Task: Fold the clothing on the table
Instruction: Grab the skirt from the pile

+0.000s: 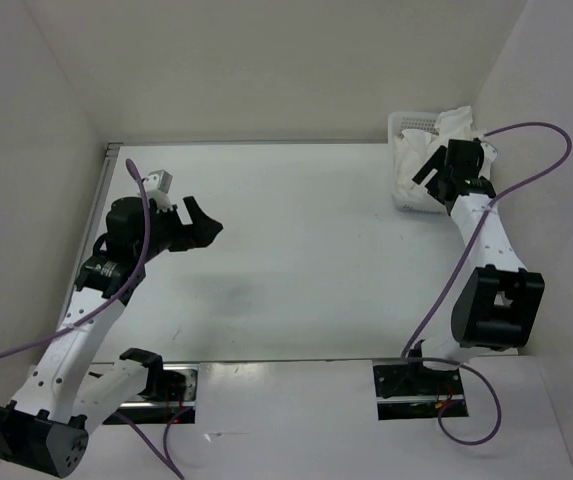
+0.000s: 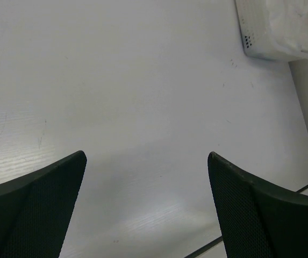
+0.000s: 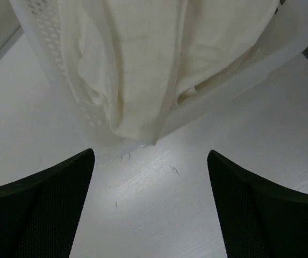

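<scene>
Fetch step, judged: no garment is seen on desk (image 1: pixel 306 250); left claw (image 1: pixel 201 222) and right claw (image 1: pixel 431 168) are released; cloth (image 3: pixel 137 70) in basket (image 3: pixel 51 48) must be pinched next.

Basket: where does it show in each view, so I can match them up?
Top external: basket at upper right.
Left wrist: basket in the top right corner, cut off by the edge.
Right wrist: basket across the top.
Shared landmark: the white cloth heaped in it.
</scene>
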Motion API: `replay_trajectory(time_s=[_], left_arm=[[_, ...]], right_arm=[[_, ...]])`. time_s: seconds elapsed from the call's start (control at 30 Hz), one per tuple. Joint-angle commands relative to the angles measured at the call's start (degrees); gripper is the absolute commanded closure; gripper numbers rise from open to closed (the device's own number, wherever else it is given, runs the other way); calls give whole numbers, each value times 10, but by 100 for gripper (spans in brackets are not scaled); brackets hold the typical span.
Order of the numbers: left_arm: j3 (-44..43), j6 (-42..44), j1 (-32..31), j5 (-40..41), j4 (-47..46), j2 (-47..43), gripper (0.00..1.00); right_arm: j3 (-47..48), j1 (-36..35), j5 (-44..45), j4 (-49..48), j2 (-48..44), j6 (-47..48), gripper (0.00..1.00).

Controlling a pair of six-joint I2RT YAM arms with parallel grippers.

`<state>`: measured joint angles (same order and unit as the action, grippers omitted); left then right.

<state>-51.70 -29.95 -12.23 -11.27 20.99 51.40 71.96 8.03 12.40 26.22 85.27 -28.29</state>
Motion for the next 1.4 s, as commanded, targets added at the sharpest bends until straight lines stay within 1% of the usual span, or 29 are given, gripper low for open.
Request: replay_trajectory(time_s=[0.0, 0.03, 0.07, 0.1, 0.13, 0.23, 0.3, 0.57, 0.7, 0.73, 0.83, 0.97, 1.0, 1.07, 1.1, 1.13, 1.23, 1.27, 1.37], left_arm=[[8, 8, -3, -1, -24, -3, 0], [8, 8, -3, 5, -17, -3, 0], [3, 3, -3, 11, -17, -3, 0], [3, 2, -3, 11, -17, -3, 0], [3, 2, -3, 11, -17, -9, 0], [3, 2, -3, 11, -17, -9, 0], [3, 2, -3, 11, -17, -9, 0], [3, 13, -3, -1, -17, -14, 0], [8, 13, -3, -1, -17, -14, 0], [8, 13, -3, -1, -17, -14, 0], [8, 13, -3, -1, -17, -14, 0], [8, 13, -3, 5, -17, -14, 0], [8, 13, -3, 5, -17, -14, 0], [8, 13, -3, 5, -17, -14, 0], [13, 13, -3, 5, -17, -19, 0], [13, 13, -3, 5, -17, -19, 0], [19, 8, -3, 5, -22, -25, 0], [19, 8, -3, 5, -22, -31, 0], [19, 8, -3, -2, -27, -31, 0]], right_arm=[[54, 12, 31, -65, 45, -13, 12], [63, 12, 31, -73, 59, -13, 16], [84, 12, 31, -73, 73, -13, 25], [96, 12, 31, -73, 88, -13, 25], [107, 12, 31, -68, 117, -20, 34], [141, 12, 19, -68, 160, -20, 49], [150, 12, 25, -68, 174, -33, 49], [160, 0, 118, -34, 216, -33, 48], [165, 0, 144, -28, 239, -33, 47], [165, 0, 144, -28, 239, -38, 46], [165, 0, 144, -35, 261, -38, 46], [165, 0, 84, -71, 273, -38, 46], [149, 0, 38, -104, 267, -38, 56], [137, 0, -8, -135, 252, -31, 72], [132, 0, -30, -159, 242, -31, 85], [132, 0, -52, -159, 228, -31, 100], [100, -15, -68, -203, 135, -36, 100], [100, -25, -51, -203, 76, -31, 100], [125, -85, -4, -181, -15, 10, 100]])
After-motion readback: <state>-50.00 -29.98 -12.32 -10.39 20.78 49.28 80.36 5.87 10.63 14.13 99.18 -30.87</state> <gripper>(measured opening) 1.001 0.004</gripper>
